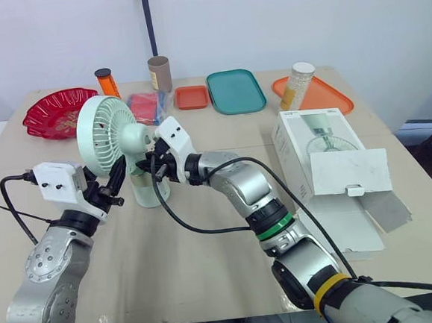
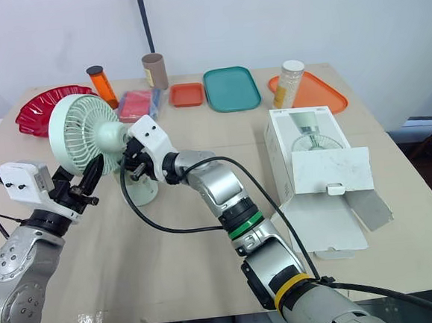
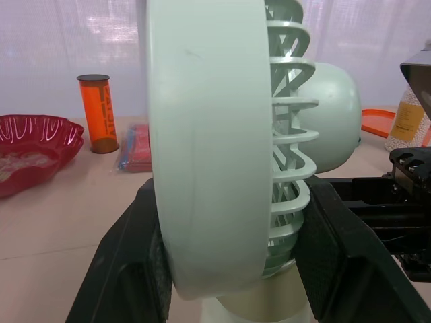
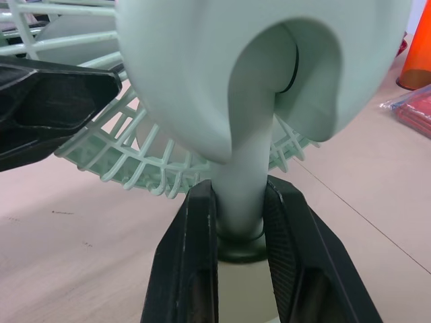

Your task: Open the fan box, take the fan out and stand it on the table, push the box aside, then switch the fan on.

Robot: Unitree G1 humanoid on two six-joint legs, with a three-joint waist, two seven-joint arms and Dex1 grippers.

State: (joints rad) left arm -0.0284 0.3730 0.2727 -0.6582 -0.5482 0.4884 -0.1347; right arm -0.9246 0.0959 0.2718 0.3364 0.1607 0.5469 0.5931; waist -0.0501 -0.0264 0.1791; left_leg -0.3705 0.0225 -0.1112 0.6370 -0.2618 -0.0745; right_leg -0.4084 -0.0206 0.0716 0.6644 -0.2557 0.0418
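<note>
The left tool (image 1: 117,180) is clenched on the pale green fan (image 1: 113,132). Its two black fingers (image 3: 128,269) press the rim of the round grille from either side, low on the head. The right tool (image 4: 239,193) grasps the same fan from behind, with its fingers closed around the slim neck just above the base. The fan stands upright with its base on the bench (image 1: 171,262), on the robot's left half, and the two tools meet at it.

The white fan box (image 1: 315,142) lies well apart on the robot's right. It is flat on the bench with its flap open and hanging toward the near edge.

Along the far side of the bench are:
- a red bowl (image 1: 56,111)
- an orange cylinder (image 1: 107,82)
- a brown tube (image 1: 160,73)
- a red packet (image 1: 146,106)
- a small orange tray (image 1: 191,97)
- a teal tray (image 1: 235,91)
- a larger orange tray (image 1: 329,96), with a jar of pale grains (image 1: 297,85) standing on its near corner
</note>
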